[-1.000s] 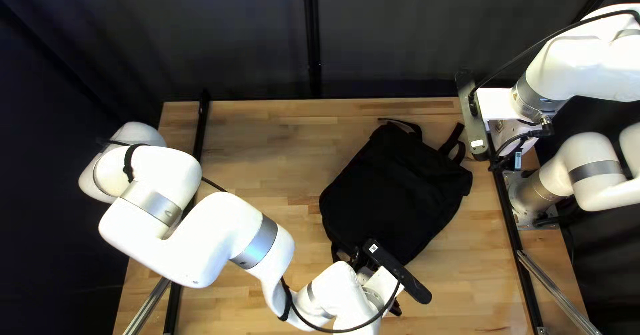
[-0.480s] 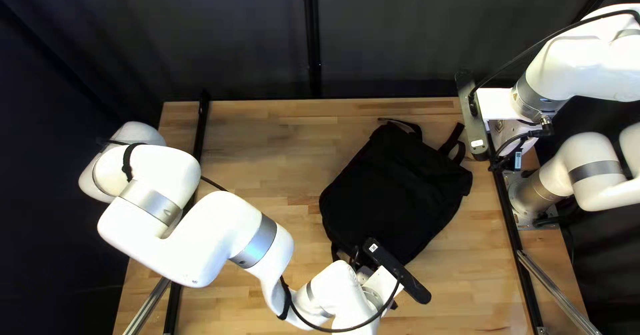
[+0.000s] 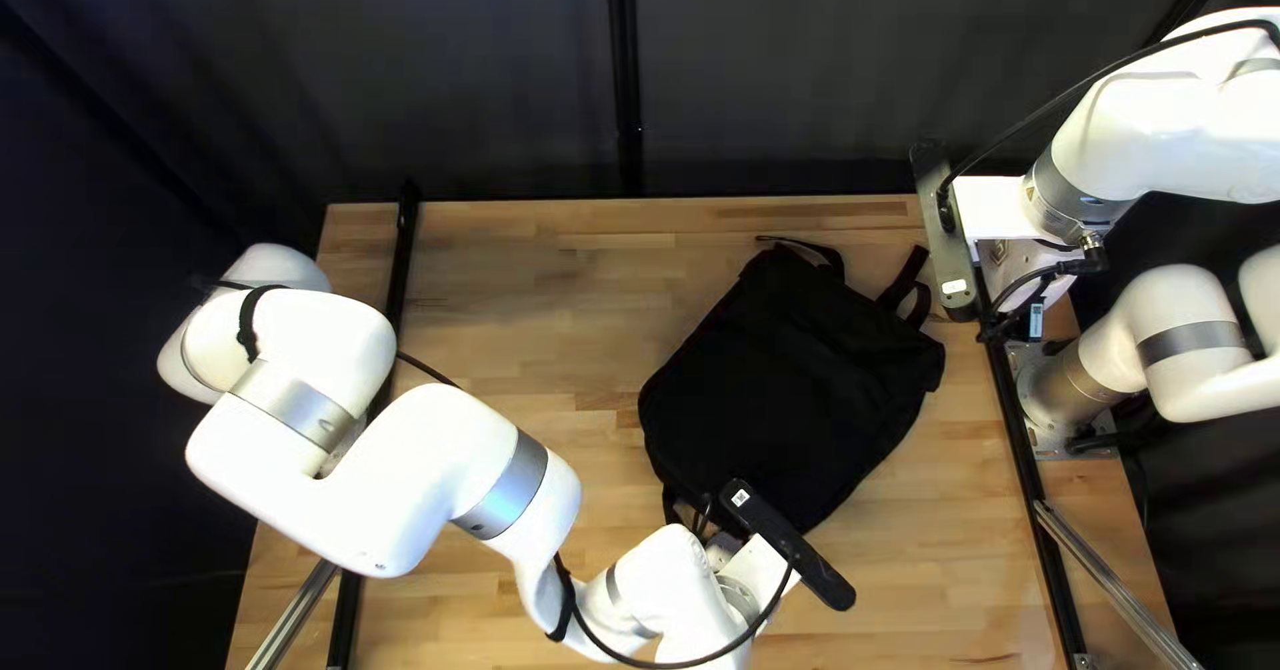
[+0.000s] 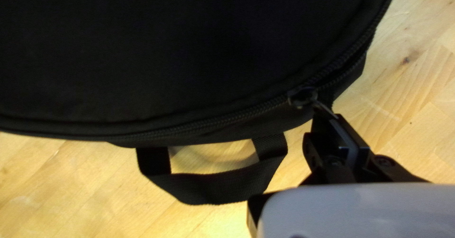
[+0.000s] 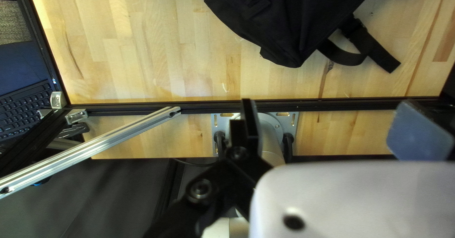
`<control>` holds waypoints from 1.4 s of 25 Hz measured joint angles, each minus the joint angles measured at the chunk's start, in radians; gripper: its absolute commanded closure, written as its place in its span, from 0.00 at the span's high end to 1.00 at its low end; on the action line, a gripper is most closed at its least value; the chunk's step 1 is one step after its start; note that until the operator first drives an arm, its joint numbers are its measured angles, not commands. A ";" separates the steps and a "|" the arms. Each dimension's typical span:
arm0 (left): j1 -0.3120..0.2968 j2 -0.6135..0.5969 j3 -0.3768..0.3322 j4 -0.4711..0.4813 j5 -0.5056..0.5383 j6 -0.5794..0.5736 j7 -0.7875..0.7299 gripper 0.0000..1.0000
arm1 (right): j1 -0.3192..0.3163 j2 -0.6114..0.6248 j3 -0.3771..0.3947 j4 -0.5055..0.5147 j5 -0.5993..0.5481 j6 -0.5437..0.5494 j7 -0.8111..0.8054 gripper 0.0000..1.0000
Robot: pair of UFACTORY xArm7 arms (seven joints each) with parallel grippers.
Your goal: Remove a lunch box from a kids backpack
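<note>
A black backpack (image 3: 790, 390) lies flat on the wooden table, its zipper open a little; no lunch box shows. In the left wrist view the backpack (image 4: 177, 46) fills the space ahead, and its zipper slider (image 4: 301, 97) sits at the curved edge. My left gripper (image 4: 328, 119) is shut on the thin zipper pull that hangs from that slider. In the top left view the left gripper (image 3: 712, 518) is at the backpack's near end. My right gripper (image 5: 330, 128) is open and holds nothing, raised beside the table's right edge (image 3: 945, 220), well away from the backpack (image 5: 284, 17).
A webbing carry handle (image 4: 213, 186) loops out of the backpack just beside my left gripper. Shoulder straps (image 5: 359, 51) trail off its far end toward the right arm's base. A black frame rail (image 5: 213, 106) runs along the right table edge. A keyboard (image 5: 21, 110) lies beyond the table's near edge.
The left arm has shifted slightly to the left and toward the near edge, with its gripper staying at the backpack's near end. The right arm has not moved.
</note>
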 measured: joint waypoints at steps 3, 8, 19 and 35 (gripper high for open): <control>-0.008 -0.020 -0.001 -0.024 0.002 0.007 -0.014 0.62 | 0.000 0.000 0.000 0.000 0.000 0.000 0.000 1.00; -0.017 -0.019 -0.002 -0.018 0.000 0.017 -0.025 1.00 | 0.000 0.000 0.000 0.000 0.000 0.000 0.000 1.00; 0.003 0.063 0.013 0.108 -0.035 0.058 -0.035 1.00 | 0.000 0.000 0.000 0.000 0.000 0.000 0.000 1.00; 0.008 0.114 0.016 0.203 -0.111 0.134 -0.108 0.51 | 0.000 0.000 0.000 0.000 0.000 0.000 0.000 1.00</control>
